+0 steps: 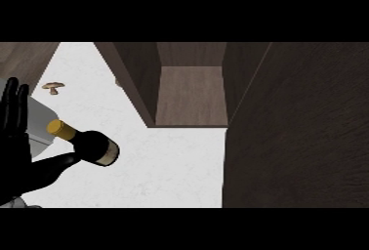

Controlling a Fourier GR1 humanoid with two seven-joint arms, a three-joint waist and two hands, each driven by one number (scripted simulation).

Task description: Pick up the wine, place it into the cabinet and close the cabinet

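Left hand sat at the view's left edge, fingers straight up, thumb stretched out toward the wine bottle. Released, not grasping anything; whether the thumb touched the glass, couldn't tell. Right hand was not in view.

The bottle was just right of that hand's thumb, standing upright, gold cap showing up-left toward the fingers, base end lower right. The cabinet stood farther right and up from the hand, door swung open, wooden floor inside bare.

Risks, as a judgement: no hand was wrapped around the bottle, so it could roll or tip off across the counter. The bottle could clip the cabinet's left wall going in. The open door panel at the far right looked wide, so closing it early could knock the bottle.

Counts: 1 bottle, 1 cabinet, 1 hand visible, 1 mushroom just above and right of the fingertips, well apart from the bottle.
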